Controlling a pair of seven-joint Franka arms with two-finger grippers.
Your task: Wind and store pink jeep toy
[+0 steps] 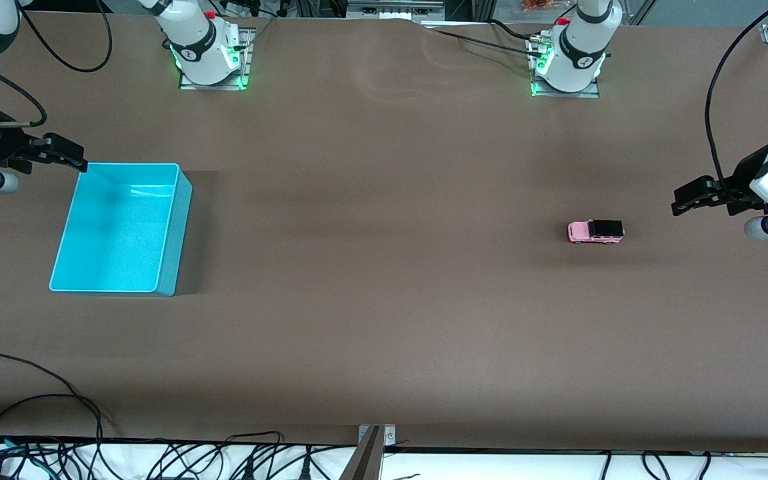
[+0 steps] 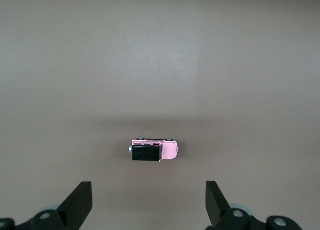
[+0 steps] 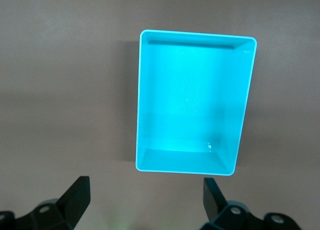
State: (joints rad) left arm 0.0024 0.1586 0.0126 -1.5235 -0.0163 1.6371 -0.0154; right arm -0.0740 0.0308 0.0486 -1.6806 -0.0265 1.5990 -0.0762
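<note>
The pink jeep toy (image 1: pixel 595 231) sits upright on the bare surface (image 1: pixel 384 300) at the left arm's end, well apart from the cyan bin (image 1: pixel 169 233). My left gripper (image 1: pixel 681 200) hangs high above it with jaws released and empty; through the left wrist view the toy (image 2: pixel 154 150) lies ahead of the jaws, centred between them, its long axis running straight across the gap. My right gripper (image 1: pixel 77 159) waits spread wide high above the bin's edge. I judge the left arm should take it.
</note>
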